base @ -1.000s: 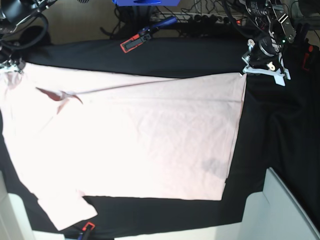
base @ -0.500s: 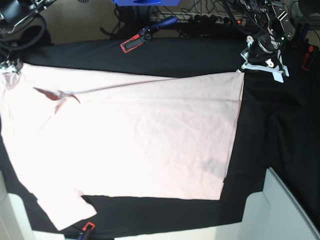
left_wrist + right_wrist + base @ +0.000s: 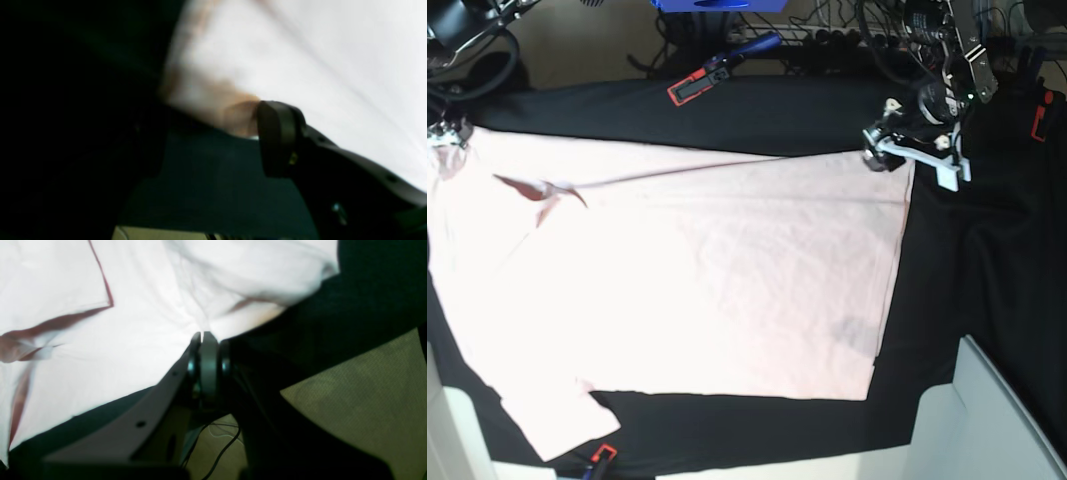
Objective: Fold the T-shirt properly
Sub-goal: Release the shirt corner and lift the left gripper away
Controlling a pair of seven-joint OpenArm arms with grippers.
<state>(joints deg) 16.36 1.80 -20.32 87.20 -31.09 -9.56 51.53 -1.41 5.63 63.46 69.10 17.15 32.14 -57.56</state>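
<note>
The T-shirt (image 3: 687, 280) lies spread on the tabletop (image 3: 987, 280), its far corner just freed by the parted left tool (image 3: 897, 150) while the right tool (image 3: 205, 336) clamps another edge, so regrasping looks next.

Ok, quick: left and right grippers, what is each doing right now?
Left gripper: fingers spread open at the T-shirt far corner, holding nothing.
Right gripper: fingers shut, pinching the T-shirt's edge.
</note>
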